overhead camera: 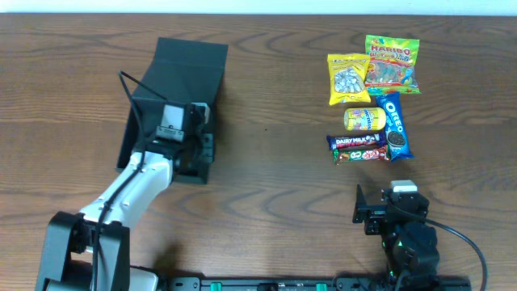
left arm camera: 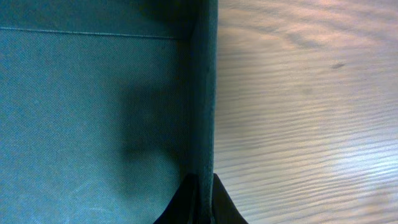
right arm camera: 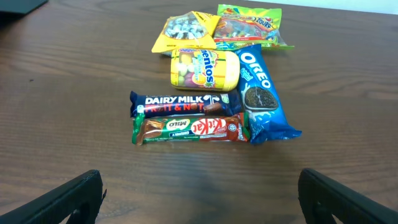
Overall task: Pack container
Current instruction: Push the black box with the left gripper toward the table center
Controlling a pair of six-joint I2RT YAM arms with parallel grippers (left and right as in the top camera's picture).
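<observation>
1. Teal-black cardboard: the container [overhead camera: 184, 77] sits with its lid flap up toward the left edge of the surface [overhead camera: 275, 218], and its floor is bare where it shows.
2. Left tool [left arm camera: 200, 205] is clamped on the container's right wall, probably to steady or shift it for loading.
3. Right tool [right arm camera: 202, 208] hangs at the near edge with fingers wide apart, facing the snacks [overhead camera: 365, 120] and holding nothing.
4. Six snacks cluster toward the far right corner, none packed yet: two bags [right arm camera: 186, 31], two bars [right arm camera: 183, 102], one Oreo pack [right arm camera: 261, 93] and one Mentos tub [right arm camera: 204, 70].
</observation>
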